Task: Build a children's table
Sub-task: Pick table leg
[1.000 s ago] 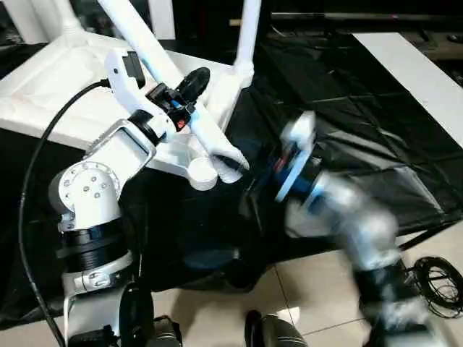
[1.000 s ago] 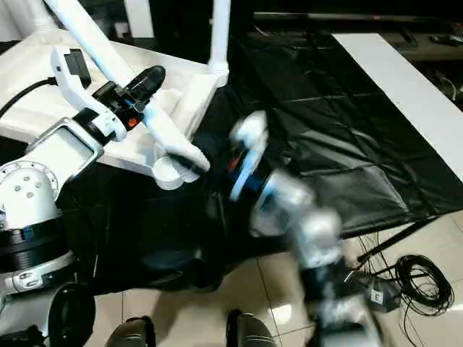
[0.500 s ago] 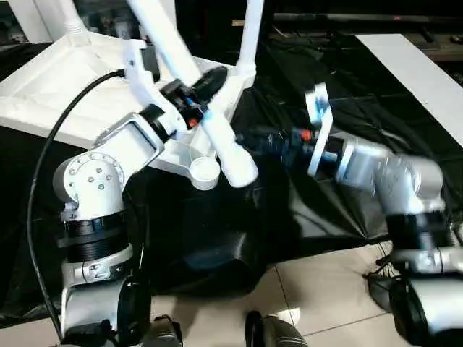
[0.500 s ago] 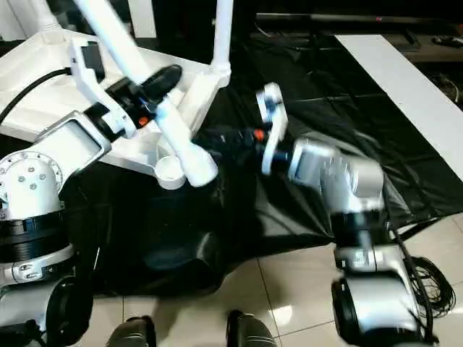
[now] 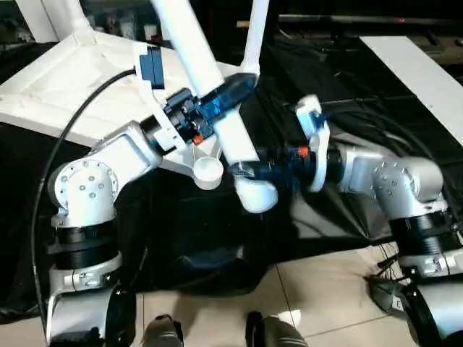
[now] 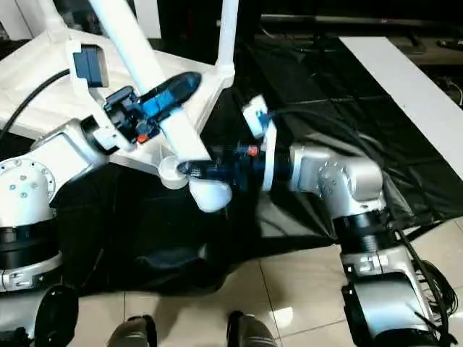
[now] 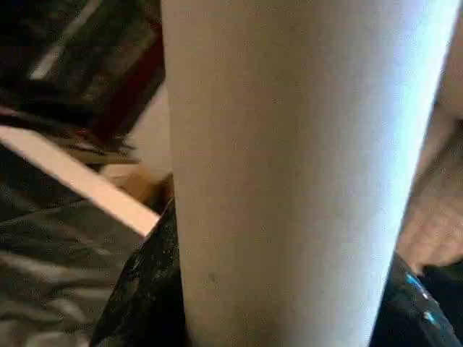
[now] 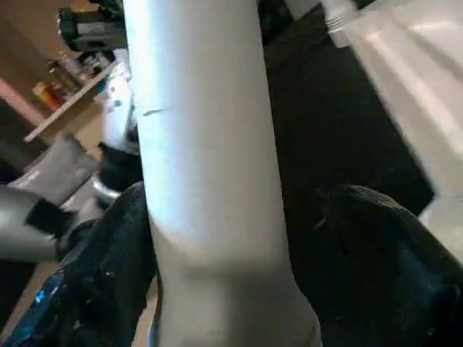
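Since a second ago our right arm has swung in from low on the right, and our right gripper (image 5: 244,170) now reaches the thick lower end of the leg (image 5: 217,108). That end has slid off the tabletop (image 5: 65,79) corner and now hangs just past the empty socket (image 5: 208,170), beside it and not in it. Our left gripper (image 5: 221,97) is pinching the leg at mid-length, fingers on either side. In the right wrist view the black fingers (image 8: 94,282) flank the leg: one touches it, while a dark gap shows before the other, so we can't tell if they grip.

The tabletop lies underside up on black sheeting (image 5: 347,108), at left and to the rear. Another leg (image 5: 253,36) stands upright in the far corner, near the held one. Open sheeting lies to the right, tiled floor (image 5: 318,289) in front.

The held leg's long axis runs diagonally, thin end up and away to the left, thick end down toward us.
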